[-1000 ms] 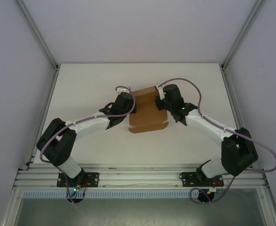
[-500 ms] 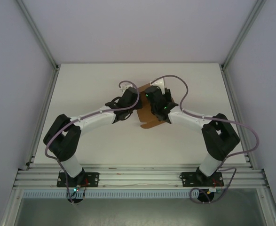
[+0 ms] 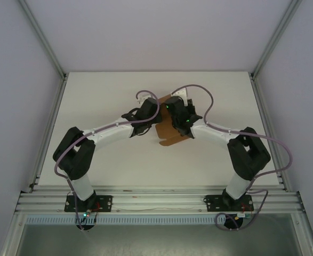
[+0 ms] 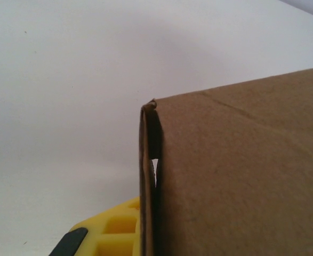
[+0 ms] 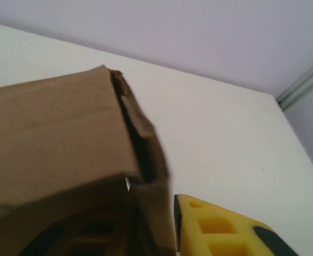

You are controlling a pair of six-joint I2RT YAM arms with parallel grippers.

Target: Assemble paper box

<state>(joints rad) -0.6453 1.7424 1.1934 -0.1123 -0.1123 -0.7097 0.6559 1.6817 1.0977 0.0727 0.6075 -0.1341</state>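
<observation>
The paper box is found near the middle of the surface, between both tools. The left tool is closed tight on its folded edge. One yellow finger of the right tool is seen just beside the box wall; its opening cannot be told.

1. The paper box lies on the worktop, near its middle and a little toward 12 o'clock.
2. The left tool is at the box's 9 o'clock side.
3. The right tool is over the box's 12 o'clock part, close beside the left tool.
4. In the left wrist view, the box's folded edge stands just to the 3 o'clock side of a tool finger.
5. In the right wrist view, the box wall is at 9 o'clock, with a tool finger just beside it at 3 o'clock.
</observation>
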